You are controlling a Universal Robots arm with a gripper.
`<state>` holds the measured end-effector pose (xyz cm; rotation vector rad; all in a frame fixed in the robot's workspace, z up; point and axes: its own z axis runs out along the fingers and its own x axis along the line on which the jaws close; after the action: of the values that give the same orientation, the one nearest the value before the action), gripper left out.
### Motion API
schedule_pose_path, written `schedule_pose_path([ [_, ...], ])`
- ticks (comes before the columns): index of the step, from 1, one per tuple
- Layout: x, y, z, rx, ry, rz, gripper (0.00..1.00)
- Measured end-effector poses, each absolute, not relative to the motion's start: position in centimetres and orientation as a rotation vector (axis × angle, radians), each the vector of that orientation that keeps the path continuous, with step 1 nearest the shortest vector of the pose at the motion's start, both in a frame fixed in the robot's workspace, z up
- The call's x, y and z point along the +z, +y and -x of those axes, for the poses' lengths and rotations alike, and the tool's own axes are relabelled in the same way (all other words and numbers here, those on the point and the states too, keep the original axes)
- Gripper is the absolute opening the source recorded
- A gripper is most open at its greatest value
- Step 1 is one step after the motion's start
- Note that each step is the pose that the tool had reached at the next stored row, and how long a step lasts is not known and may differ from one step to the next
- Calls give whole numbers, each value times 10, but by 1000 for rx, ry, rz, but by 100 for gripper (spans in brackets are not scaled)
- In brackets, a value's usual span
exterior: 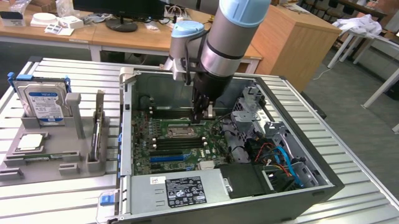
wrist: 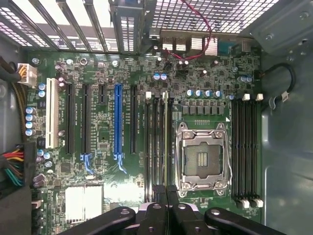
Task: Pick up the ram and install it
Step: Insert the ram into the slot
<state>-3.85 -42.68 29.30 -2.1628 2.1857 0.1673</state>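
Ribbed metal worktop point(exterior: 62, 200). At the exterior view's left, a grey tray point(exterior: 53, 171) holds four things. A drive point(exterior: 42, 100) stands upright at the far end, and a square silver CPU point(exterior: 30, 142) lies flat nearer. Just near of the CPU lies a thin green strip that I take for another ram point(exterior: 42, 157) stick. It stands on edge in its holders, long axis running left-right along the tray's near side. A card point(exterior: 96, 133) stands on edge along the tray's right side. Next right is the open case point(exterior: 293, 198), lying on its side. In it are the motherboard point(exterior: 159, 149), a power supply point(exterior: 181, 189) at the near wall, and a drive cage with blue and orange cables at the right. The socket point(wrist: 203, 156) is open and empty. Black memory slots point(wrist: 155, 142) flank it on both sides. A paler line shows at the slots, and I cannot tell what it is. The fingers point(wrist: 159, 198) hang inside the case above the board, over the near slot bank beside the socket and clear of the board. They are closed on the thin ram. Key relation: the ram is held in the fingers, above the near slots. Its long axis runs roughly parallel to the slots. Judged so far, the pick is made, but the ram is not yet installed.
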Motion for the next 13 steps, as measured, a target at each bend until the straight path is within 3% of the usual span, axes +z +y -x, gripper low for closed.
schedule_pose_path([
  [13, 286, -427, 38, 167, 2186, 2163, 11],
])
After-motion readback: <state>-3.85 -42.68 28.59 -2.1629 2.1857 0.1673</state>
